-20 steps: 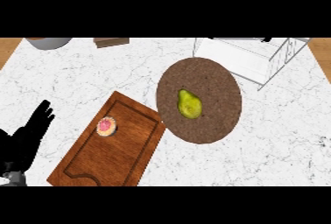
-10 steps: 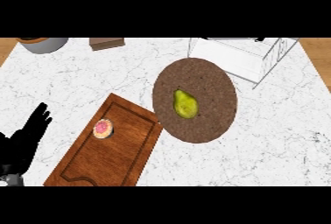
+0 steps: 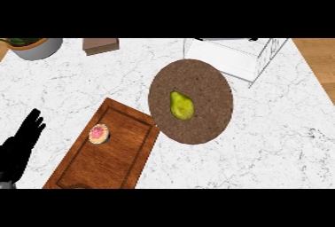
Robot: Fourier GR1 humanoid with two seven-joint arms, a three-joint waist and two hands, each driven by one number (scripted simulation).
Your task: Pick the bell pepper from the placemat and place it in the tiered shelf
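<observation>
A yellow-green, pear-shaped bell pepper [image 3: 181, 105] lies near the middle of a round brown placemat [image 3: 208, 84] at the counter's centre. The white wire tiered shelf [image 3: 237, 56] stands at the back right, touching the placemat's far edge. My left hand [image 3: 21, 144] shows at the lower left edge, open with straight fingers pointing up, well to the left of the placemat and holding nothing. My right hand is out of sight.
A wooden cutting board [image 3: 104, 153] lies left of the placemat with a small pink-frosted donut [image 3: 99, 133] on it. A potted plant [image 3: 34, 46] sits at the back left corner, and a small brown box [image 3: 101, 45] beside it. Wooden floor shows at the right.
The whole scene has slid left and down in the view, bringing the plant pot and the brown box further in. My left hand keeps its open pose at the lower left.
</observation>
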